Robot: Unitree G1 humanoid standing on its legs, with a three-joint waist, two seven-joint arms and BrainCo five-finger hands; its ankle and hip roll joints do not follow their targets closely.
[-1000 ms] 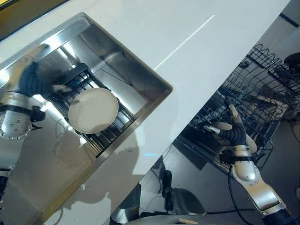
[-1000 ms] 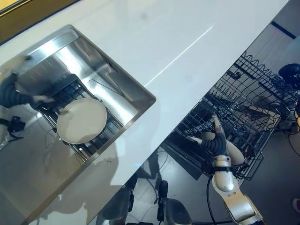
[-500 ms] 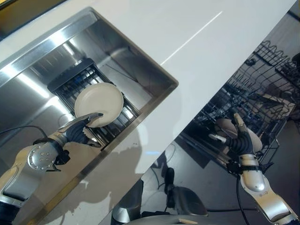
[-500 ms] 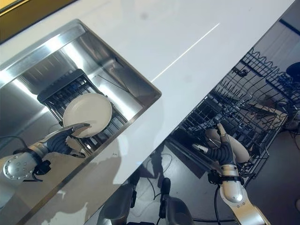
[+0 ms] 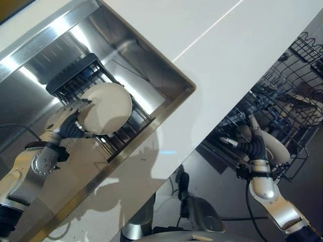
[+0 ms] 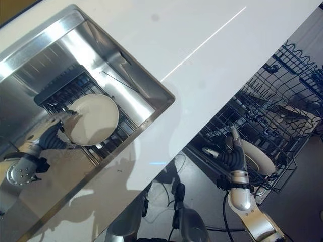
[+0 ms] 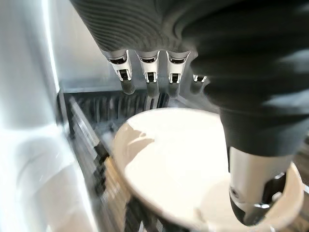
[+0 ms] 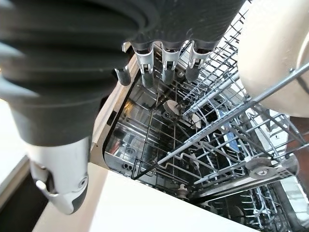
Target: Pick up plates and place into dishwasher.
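Observation:
A round cream plate leans on a black dish rack inside the steel sink. My left hand is at the plate's left rim. In the left wrist view its fingers reach out straight past the plate's far rim, and its thumb lies over the plate's face. My right hand hangs open beside the dishwasher's lower rack, holding nothing. Another cream plate stands in that rack just behind the hand, and is also seen in the right wrist view.
A white countertop runs between the sink and the open dishwasher. The wire rack has many upright tines and a few other dishes farther back. The sink floor lies below the left hand.
My left hand has moved down from the sink's left side to the plate's left rim, fingers now over the rim. The camera shifted slightly. The right hand has hardly moved.

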